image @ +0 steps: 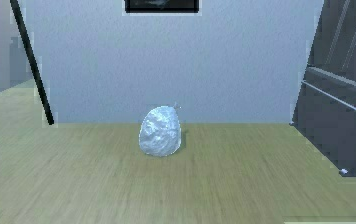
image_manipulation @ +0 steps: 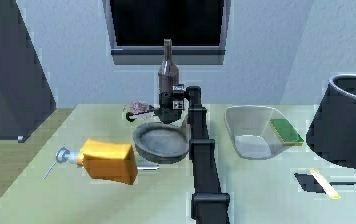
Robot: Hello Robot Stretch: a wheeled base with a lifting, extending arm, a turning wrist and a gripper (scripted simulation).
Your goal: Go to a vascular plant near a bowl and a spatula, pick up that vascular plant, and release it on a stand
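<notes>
Your gripper [image_manipulation: 147, 108] sits over the countertop [image_manipulation: 91, 122] near its far edge, by a dark bowl [image_manipulation: 161, 143] and bottle [image_manipulation: 168, 66]. You cannot tell whether it holds anything.

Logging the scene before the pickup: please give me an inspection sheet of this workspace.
Surface: pale green countertop.
Job's things: dark bowl left of the arm; flat utensil, perhaps the spatula.
Clutter: orange bottle lying down; dark upright bottle; grey tray with green pad; big dark vessel.
Grippers: gripper by a small pinkish thing; cannot tell whether it holds anything.
Cables: nothing seen.
Surroundings: window behind the counter; pale lumpy object on wood surface.
</notes>
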